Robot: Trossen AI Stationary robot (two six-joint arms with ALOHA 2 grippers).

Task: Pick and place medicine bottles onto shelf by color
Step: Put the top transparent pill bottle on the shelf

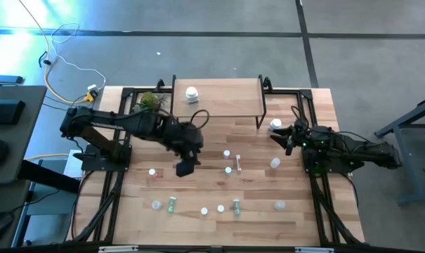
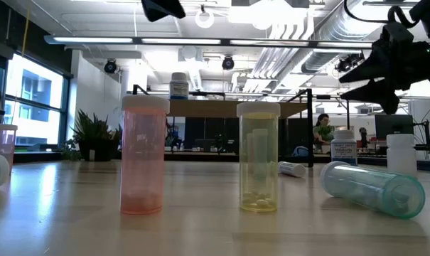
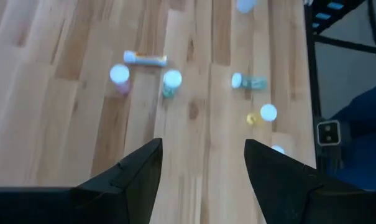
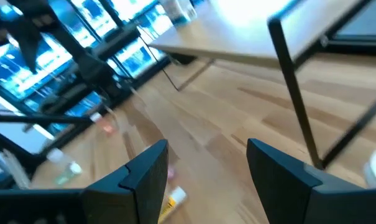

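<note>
Several small medicine bottles lie and stand scattered on the tabletop, among them a pink one (image 2: pixel 142 153), a yellow one (image 2: pixel 258 156) and a teal one lying on its side (image 2: pixel 374 186). The shelf (image 1: pixel 219 105) stands at the far edge with a white jar (image 1: pixel 192 93) on top. My left gripper (image 1: pixel 186 167) hangs open above the table's middle, pointing down at the bottles (image 3: pixel 171 81), with nothing between its fingers. My right gripper (image 1: pixel 281 137) stays open at the right, beside a white jar (image 1: pixel 275 125) near the shelf's right legs.
A small green plant (image 1: pixel 150 100) stands left of the shelf. The shelf's black legs (image 4: pixel 296 93) rise close in front of my right gripper. Black frame rails run along the table's left and right sides (image 1: pixel 107 190).
</note>
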